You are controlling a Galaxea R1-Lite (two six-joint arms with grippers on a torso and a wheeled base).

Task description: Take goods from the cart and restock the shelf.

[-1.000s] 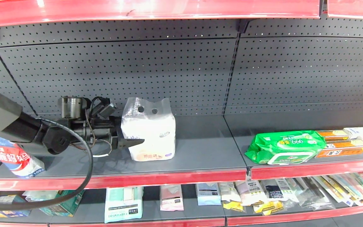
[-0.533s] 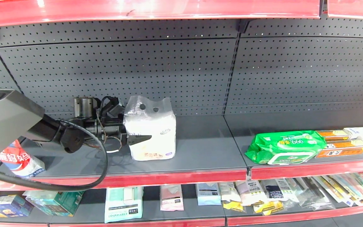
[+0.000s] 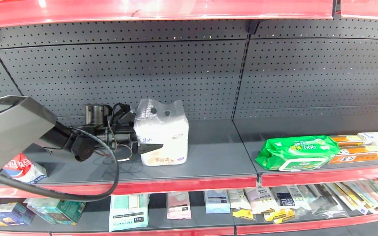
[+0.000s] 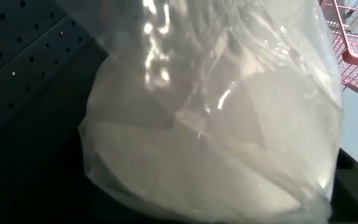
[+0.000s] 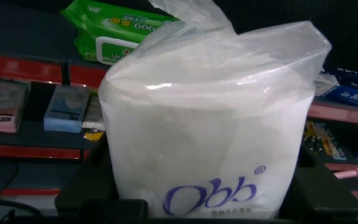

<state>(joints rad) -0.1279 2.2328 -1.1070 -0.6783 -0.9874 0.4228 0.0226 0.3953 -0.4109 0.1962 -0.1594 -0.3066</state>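
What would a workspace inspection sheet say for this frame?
Surface: grey shelf board with a red front edge.
Job's things: tissue pack stands upright on the shelf board; second tissue pack is held off the shelf.
Clutter: green wipes pack, orange boxes, red-and-blue carton; mixed packets on the shelf below.
Grippers: left gripper is open at the tissue pack's side; right gripper holds the second tissue pack.
Cables: black cable loops from the left arm down past the shelf edge.
Surroundings: grey pegboard behind; pink cart basket nearby.
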